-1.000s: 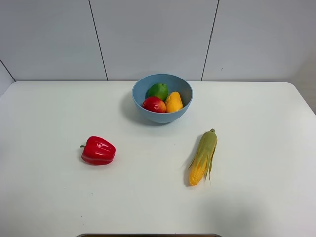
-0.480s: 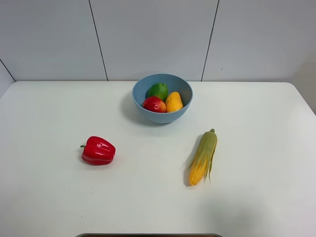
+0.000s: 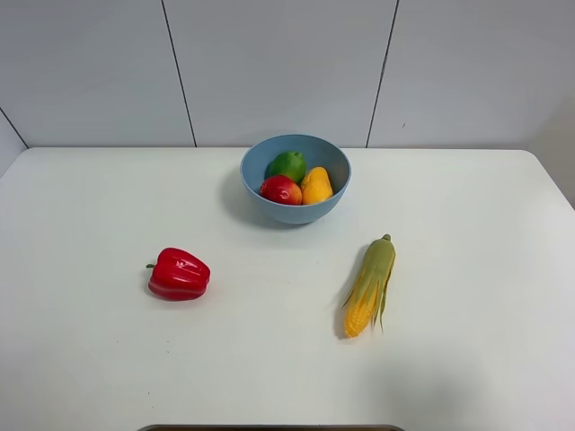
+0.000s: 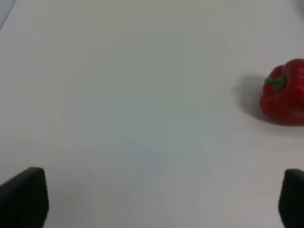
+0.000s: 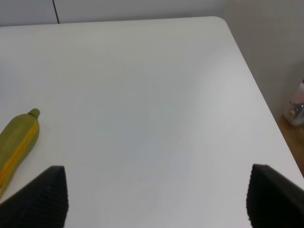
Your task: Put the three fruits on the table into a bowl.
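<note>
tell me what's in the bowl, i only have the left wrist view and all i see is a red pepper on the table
Observer: The light-blue bowl holds a green lime.
Operator: anything else in there
Observer: A red fruit sits beside it.
Operator: and the third one
Observer: A yellow-orange fruit is in the bowl too.
Operator: what's left on the table besides my pepper
Observer: A corn cob lies to the right of the red pepper.

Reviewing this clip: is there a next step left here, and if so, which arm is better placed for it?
Neither arm: the red fruit, yellow-orange fruit and lime already sit in the bowl. Both the left gripper and right gripper are open and empty, over bare table.
</note>
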### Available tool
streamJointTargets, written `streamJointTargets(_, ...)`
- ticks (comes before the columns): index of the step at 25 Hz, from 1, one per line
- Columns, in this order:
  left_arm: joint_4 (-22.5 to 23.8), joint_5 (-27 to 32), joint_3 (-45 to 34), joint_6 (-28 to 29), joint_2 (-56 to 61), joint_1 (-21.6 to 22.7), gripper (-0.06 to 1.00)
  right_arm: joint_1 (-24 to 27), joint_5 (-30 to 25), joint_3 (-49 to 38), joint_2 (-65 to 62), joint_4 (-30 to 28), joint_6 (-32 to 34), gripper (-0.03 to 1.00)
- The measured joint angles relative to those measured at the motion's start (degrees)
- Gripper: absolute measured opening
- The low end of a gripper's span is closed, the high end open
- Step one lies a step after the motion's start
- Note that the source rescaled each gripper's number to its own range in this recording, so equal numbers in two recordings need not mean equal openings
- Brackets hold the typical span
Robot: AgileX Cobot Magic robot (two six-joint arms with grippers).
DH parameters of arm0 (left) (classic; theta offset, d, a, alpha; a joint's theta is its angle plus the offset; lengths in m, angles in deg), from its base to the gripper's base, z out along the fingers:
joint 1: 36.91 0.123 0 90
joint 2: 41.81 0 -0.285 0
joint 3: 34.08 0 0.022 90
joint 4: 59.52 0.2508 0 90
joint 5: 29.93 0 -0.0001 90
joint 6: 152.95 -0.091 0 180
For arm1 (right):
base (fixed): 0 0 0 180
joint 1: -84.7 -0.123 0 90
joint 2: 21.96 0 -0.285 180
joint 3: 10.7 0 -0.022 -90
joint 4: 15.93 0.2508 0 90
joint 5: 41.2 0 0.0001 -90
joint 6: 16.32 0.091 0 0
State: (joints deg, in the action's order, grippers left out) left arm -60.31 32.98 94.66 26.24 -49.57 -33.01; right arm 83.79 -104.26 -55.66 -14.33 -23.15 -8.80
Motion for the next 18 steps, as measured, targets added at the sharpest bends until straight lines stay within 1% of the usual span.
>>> streamJointTargets(18,-0.3,0.1,0.0,-0.8,0.1,0.0,0.98,0.0,0.0,0.0,0.0,0.0,0.0,0.49)
